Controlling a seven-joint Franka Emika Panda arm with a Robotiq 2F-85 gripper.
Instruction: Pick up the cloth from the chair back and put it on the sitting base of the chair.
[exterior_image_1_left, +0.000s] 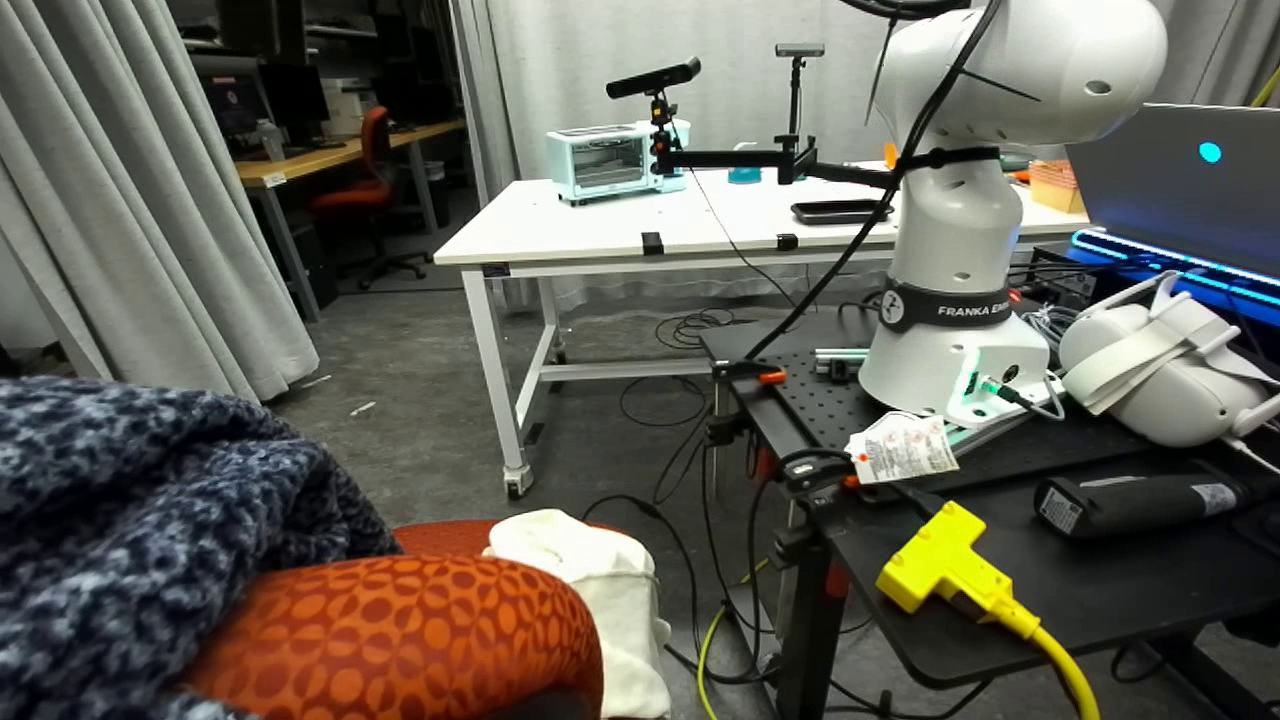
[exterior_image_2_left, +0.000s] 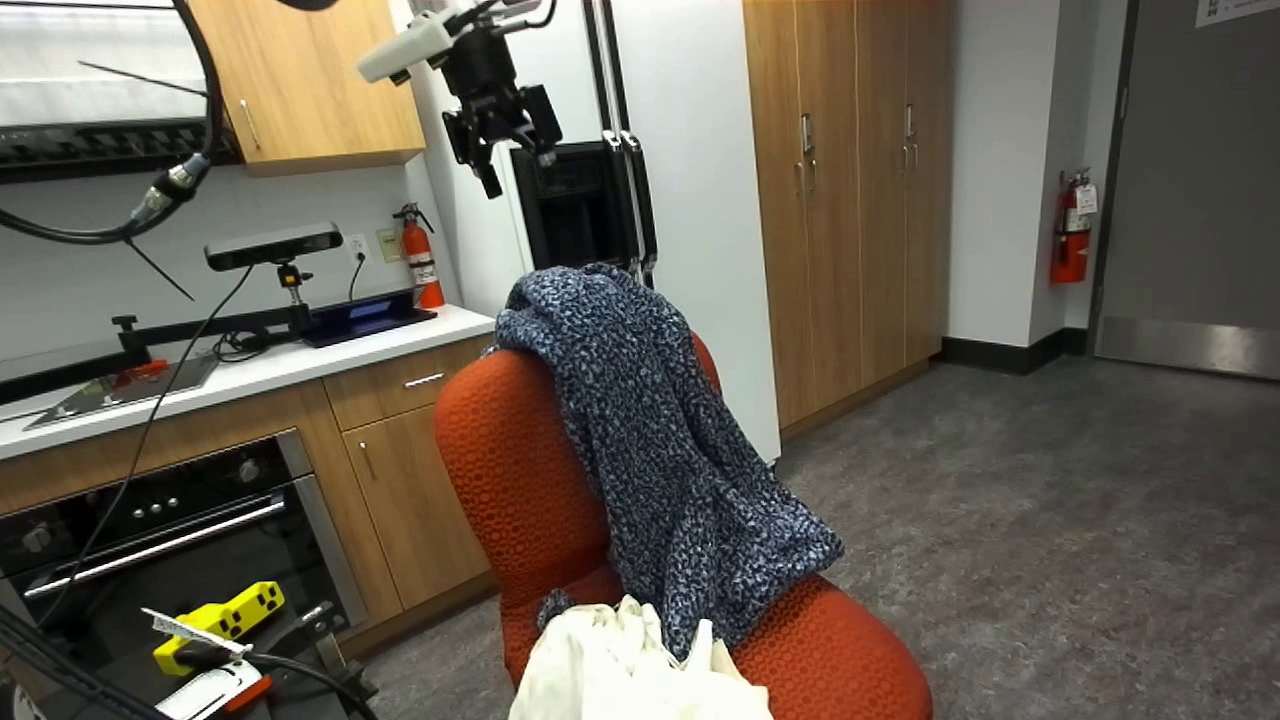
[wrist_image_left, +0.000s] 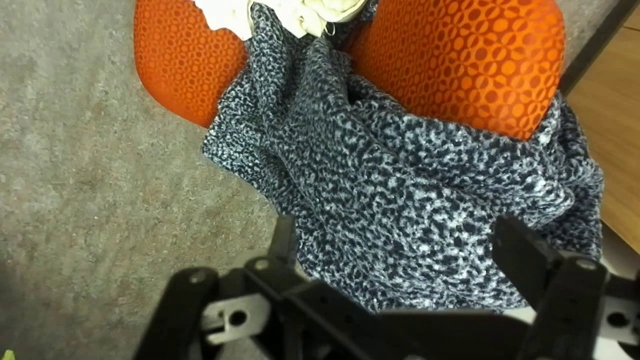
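Observation:
A dark blue and white speckled cloth (exterior_image_2_left: 650, 430) hangs over the top of the orange chair's back (exterior_image_2_left: 500, 440). Its lower part reaches down onto the seat (exterior_image_2_left: 860, 650). It also shows in an exterior view (exterior_image_1_left: 150, 520) and in the wrist view (wrist_image_left: 390, 185). The orange chair shows in the wrist view too, with the back (wrist_image_left: 460, 65) and part of the seat (wrist_image_left: 185, 60). My gripper (exterior_image_2_left: 520, 172) is above the chair back, apart from the cloth. In the wrist view the gripper (wrist_image_left: 395, 227) is open, its fingers wide apart with nothing held, and the cloth lies beyond them.
A cream fabric item (exterior_image_2_left: 630, 660) lies on the seat, touching the cloth's lower end; it also shows in an exterior view (exterior_image_1_left: 590, 590). A counter (exterior_image_2_left: 300, 360) and a fridge (exterior_image_2_left: 690, 200) stand behind the chair. The robot's black table (exterior_image_1_left: 1000, 590) holds a yellow power splitter (exterior_image_1_left: 945, 560).

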